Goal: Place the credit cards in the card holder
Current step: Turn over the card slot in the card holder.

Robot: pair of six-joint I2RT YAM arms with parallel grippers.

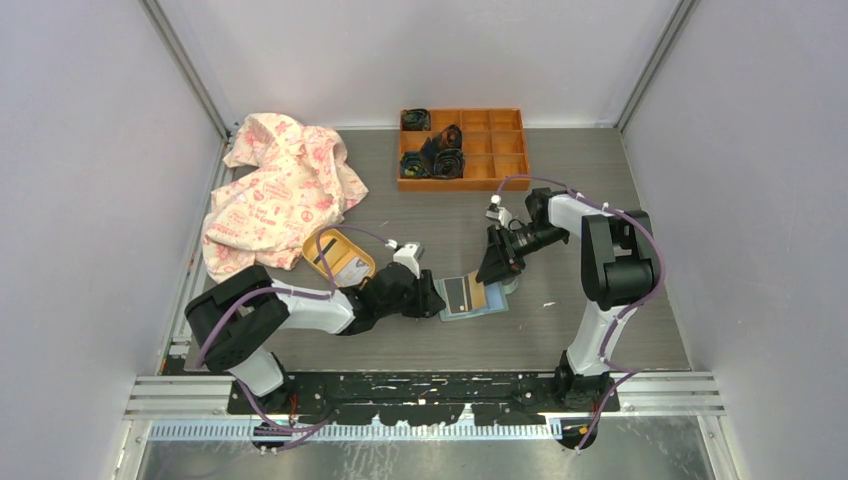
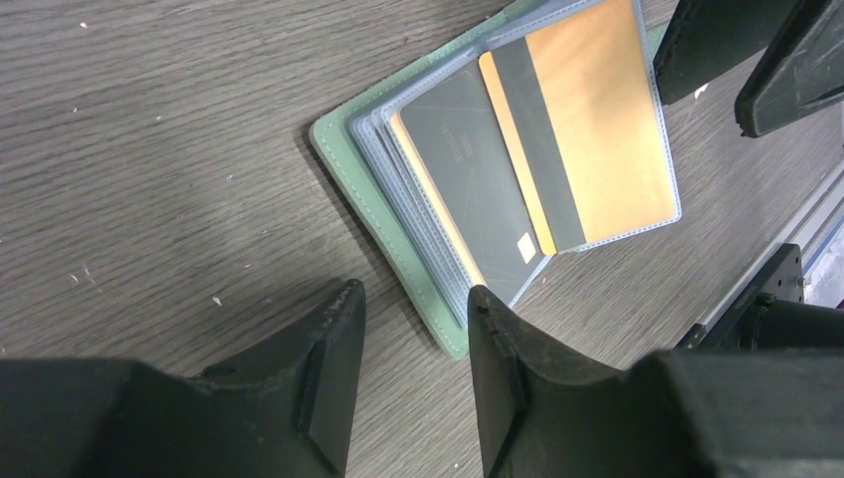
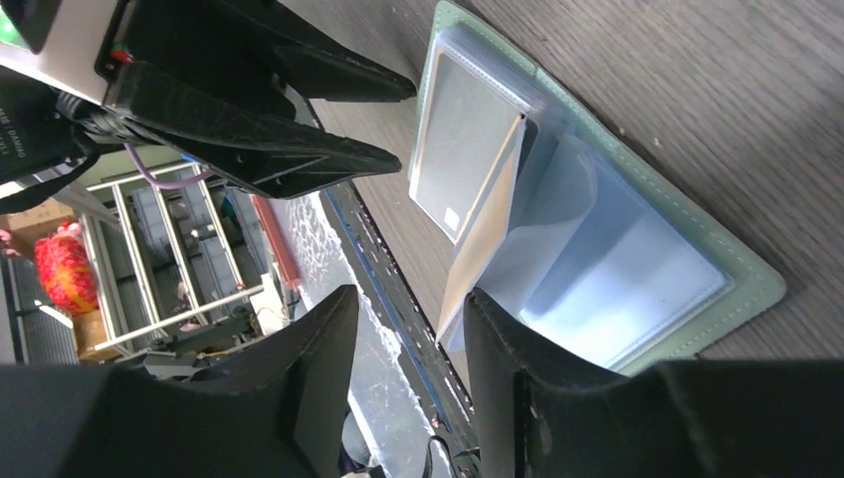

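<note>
The pale mint-green card holder (image 1: 488, 306) lies open on the table between the two arms. In the left wrist view the holder (image 2: 393, 214) shows clear sleeves with a dark grey card (image 2: 468, 169) and an orange card with a dark stripe (image 2: 597, 129) in them. In the right wrist view the holder (image 3: 746, 289) has a grey card (image 3: 463, 149) in one sleeve, and another sleeve stands up on edge. My left gripper (image 1: 436, 297) (image 2: 413, 309) is open and empty at the holder's left edge. My right gripper (image 1: 496, 272) (image 3: 408, 299) is open and empty just above the holder's right side.
A yellow-orange oval dish (image 1: 318, 262) with a whitish card (image 1: 347, 264) in it sits left of the holder. A patterned cloth (image 1: 275, 190) lies at the back left. An orange compartment tray (image 1: 495, 150) with dark rolled items stands at the back.
</note>
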